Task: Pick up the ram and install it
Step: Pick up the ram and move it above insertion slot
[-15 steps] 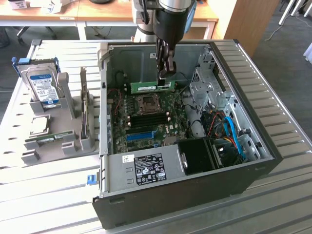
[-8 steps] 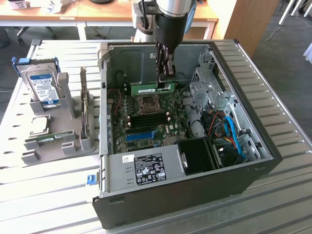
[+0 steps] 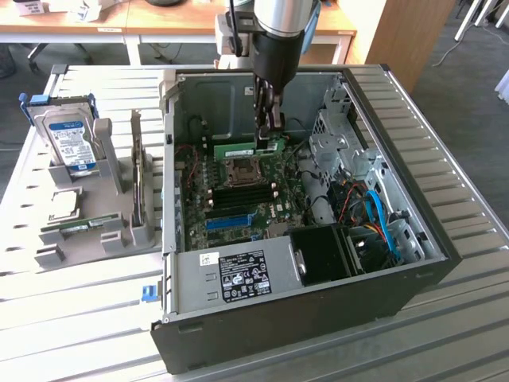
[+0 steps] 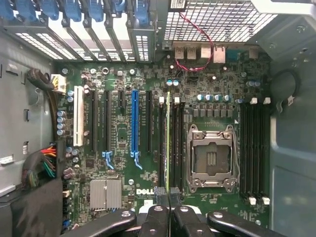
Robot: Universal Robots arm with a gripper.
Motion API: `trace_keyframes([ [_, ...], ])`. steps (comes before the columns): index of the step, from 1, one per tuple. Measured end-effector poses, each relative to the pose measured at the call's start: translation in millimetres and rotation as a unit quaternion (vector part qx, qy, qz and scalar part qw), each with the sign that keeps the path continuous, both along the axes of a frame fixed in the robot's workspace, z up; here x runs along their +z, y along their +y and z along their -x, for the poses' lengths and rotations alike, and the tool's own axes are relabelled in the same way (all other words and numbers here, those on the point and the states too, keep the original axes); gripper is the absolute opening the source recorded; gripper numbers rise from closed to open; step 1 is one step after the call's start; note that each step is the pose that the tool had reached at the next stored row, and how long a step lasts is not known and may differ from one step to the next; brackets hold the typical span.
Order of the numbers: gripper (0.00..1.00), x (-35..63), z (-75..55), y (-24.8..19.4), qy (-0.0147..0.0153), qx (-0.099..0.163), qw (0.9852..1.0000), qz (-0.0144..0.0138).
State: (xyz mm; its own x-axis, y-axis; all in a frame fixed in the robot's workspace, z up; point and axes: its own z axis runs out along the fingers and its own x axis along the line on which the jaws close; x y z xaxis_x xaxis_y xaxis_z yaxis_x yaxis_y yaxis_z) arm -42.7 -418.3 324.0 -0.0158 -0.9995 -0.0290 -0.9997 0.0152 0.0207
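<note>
— One robot arm reaches down into the open computer case [image 3: 318, 310] on the slatted table [image 3: 445, 334]. Where do we see the ram?

— We see the ram [image 3: 235, 149] standing on its long edge over the motherboard [image 3: 278, 213], just beside the processor socket [image 3: 241, 169]. The gripper [image 3: 270, 129] is clamped on its upper edge near one end. In the exterior view the green stick runs out from the fingers to that view's left.

— And from the wrist?

— We look straight down its thin edge. The ram [image 4: 168, 138] is a pale green line among the black memory slots [image 4: 178, 148], between the blue expansion slot [image 4: 134, 123] and the processor socket [image 4: 212, 160]. The gripper [image 4: 169, 196] has both fingers [image 4: 161, 196] pressed together on it. We cannot tell whether it sits in a slot or just above one.

— What lies outside the case?

— At the exterior view's left, a grey holder [image 3: 111, 159] carries the blue-labelled hard drive [image 3: 70, 142] upright. A square silver processor chip [image 3: 65, 204] lies flat near it.
</note>
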Motion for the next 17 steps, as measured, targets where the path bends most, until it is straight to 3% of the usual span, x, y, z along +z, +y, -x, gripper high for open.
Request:
trace_keyframes([
  [11, 0.12, -6.0, 0.0, 0.2, -0.0001, 0.000, 1.0000, 0.0005],
  [14, 0.12, -5.8, 0.1, 1.0, -0.0001, 0.000, 1.0000, 0.0040],
  [17, 0.12, -5.8, 0.0, 2.4, 0.0000, 0.000, 0.9999, 0.0120],
])
